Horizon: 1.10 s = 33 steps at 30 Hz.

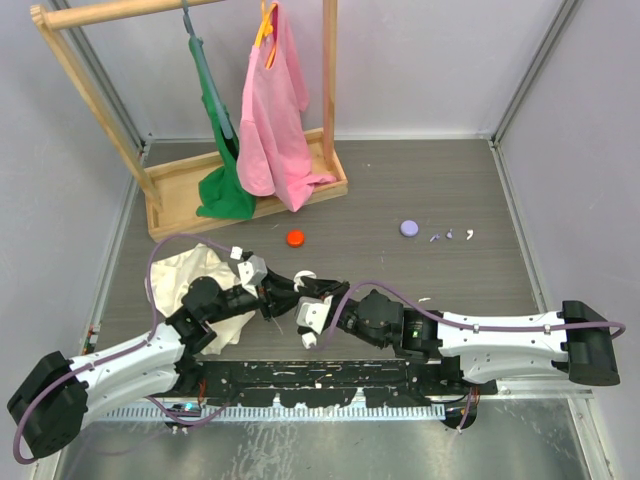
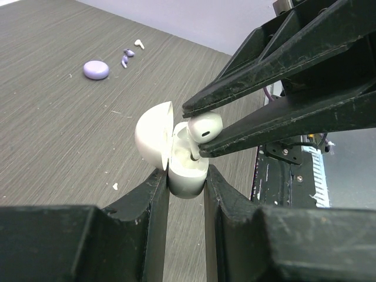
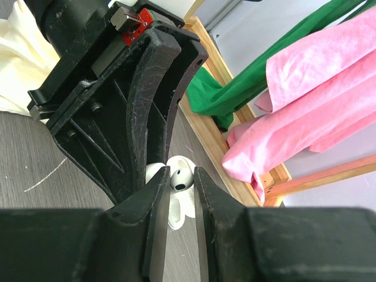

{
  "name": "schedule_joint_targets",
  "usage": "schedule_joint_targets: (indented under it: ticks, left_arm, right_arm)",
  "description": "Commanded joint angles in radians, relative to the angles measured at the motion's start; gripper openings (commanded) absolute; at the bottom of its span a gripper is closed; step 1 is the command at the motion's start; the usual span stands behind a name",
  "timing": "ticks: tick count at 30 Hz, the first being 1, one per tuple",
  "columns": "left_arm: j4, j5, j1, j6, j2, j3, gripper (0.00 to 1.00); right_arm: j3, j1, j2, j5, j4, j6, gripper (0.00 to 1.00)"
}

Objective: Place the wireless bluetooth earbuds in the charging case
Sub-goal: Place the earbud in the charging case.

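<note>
My left gripper [image 2: 186, 175] is shut on the lower half of a small white charging case [image 2: 187, 179], whose lid [image 2: 154, 135] stands open to the left. My right gripper [image 2: 197, 130] comes in from the right, shut on a white earbud [image 2: 209, 124] whose stem points down into the case. In the right wrist view the earbud [image 3: 181, 178] sits between my fingertips over the case [image 3: 179, 210]. From above, both grippers meet at the case [image 1: 305, 276] near the table's front. A second tiny white earbud [image 2: 139, 43] lies far back on the table.
A lavender round puck [image 1: 409, 228] with small lavender bits [image 1: 435, 237] lies at the back right. A red-orange cap [image 1: 294, 238] sits mid-table. A wooden rack [image 1: 250, 190] with pink and green garments stands behind, and a cream cloth [image 1: 190, 275] lies at the left.
</note>
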Motion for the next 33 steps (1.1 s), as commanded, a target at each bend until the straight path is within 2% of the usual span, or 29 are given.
schedule_joint_targets:
  ticks: [1, 10, 17, 25, 33]
  left_arm:
    - [0.082, -0.058, 0.002, -0.009, -0.018, 0.007, 0.0]
    - [0.092, -0.068, 0.001, -0.008, -0.035, -0.004, 0.0]
    - [0.088, -0.06, 0.001, 0.009, -0.03, -0.004, 0.0]
    - [0.082, -0.062, 0.001, 0.023, -0.021, -0.003, 0.0]
    - [0.08, -0.066, 0.002, 0.026, -0.014, -0.001, 0.0]
  right_arm:
    - [0.01, 0.007, -0.01, -0.026, 0.023, 0.061, 0.27]
    - [0.05, 0.007, 0.036, 0.053, -0.014, 0.151, 0.29]
    - [0.086, 0.008, 0.024, 0.087, -0.027, 0.205, 0.4]
    - [0.156, 0.008, -0.035, 0.115, -0.124, 0.27, 0.54]
    - [0.196, 0.008, -0.058, 0.27, -0.215, 0.326, 0.58]
